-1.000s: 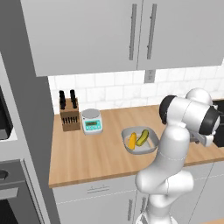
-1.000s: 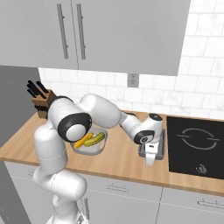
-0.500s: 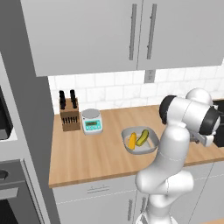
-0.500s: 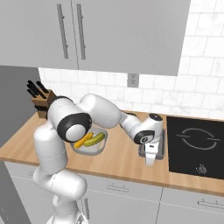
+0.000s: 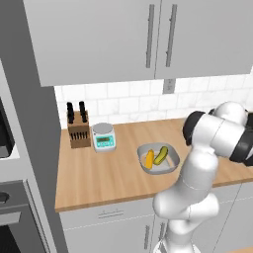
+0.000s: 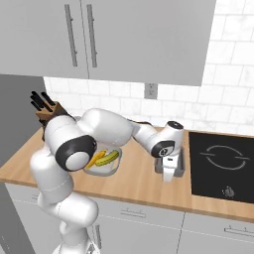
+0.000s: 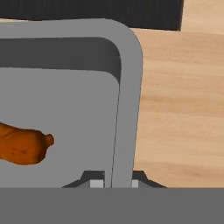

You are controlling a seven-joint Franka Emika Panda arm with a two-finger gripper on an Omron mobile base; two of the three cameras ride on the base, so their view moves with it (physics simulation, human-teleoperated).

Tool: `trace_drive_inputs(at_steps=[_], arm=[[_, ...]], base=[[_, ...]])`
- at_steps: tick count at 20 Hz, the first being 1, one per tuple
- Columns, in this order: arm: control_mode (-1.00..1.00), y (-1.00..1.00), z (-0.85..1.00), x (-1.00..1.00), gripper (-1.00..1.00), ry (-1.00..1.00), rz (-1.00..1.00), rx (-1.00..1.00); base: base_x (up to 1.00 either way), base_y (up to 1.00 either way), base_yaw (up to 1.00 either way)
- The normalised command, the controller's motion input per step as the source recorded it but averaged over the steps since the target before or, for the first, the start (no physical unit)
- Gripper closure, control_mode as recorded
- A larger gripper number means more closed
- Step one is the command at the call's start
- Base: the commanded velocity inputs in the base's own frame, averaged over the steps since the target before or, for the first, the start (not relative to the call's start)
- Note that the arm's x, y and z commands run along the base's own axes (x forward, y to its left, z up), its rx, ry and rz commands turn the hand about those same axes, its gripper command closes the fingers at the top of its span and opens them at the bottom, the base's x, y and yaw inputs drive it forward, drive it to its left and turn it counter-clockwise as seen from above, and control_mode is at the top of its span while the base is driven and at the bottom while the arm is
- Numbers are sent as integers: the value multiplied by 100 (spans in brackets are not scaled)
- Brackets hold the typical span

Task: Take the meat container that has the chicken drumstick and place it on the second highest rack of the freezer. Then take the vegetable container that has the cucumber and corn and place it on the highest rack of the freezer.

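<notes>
Where the wooden surface [image 6: 134,186] meets white tile under grey cabinets [image 6: 139,34], a grey tray [image 7: 127,87] with the orange-brown drumstick [image 7: 22,146] sits beside the black hob [image 6: 223,163]. End effector [image 7: 114,183] pinches the tray's wall. Bowl [image 5: 158,160] with corn [image 5: 149,158] and cucumber [image 5: 161,155] sits left, near scale [image 5: 104,137] and knife block [image 5: 78,128].

You are seeing the orange-brown chicken drumstick [image 7: 22,146] lying flat inside the grey meat container [image 7: 129,87]. The vegetable container [image 5: 171,159] is sitting on the wooden tabletop [image 5: 108,173], holding the yellow corn [image 5: 149,158] beside the green cucumber [image 5: 160,155].
</notes>
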Motion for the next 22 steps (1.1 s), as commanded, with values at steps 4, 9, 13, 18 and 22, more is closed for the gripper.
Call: trace_drive_inputs(at_steps=[4,9,13,18,22], arm=[[-100,29,75,-22,100,-1,0,0],[-100,39,71,-14,100,0,0,0],[-100,44,64,-30,100,0,-3,-1],[-100,54,54,-46,100,-1,-5,-2],[-100,68,36,-56,100,-2,-9,-4]], base=[[0,0,0],[0,0,0],[0,0,0],[0,0,0],[0,0,0]])
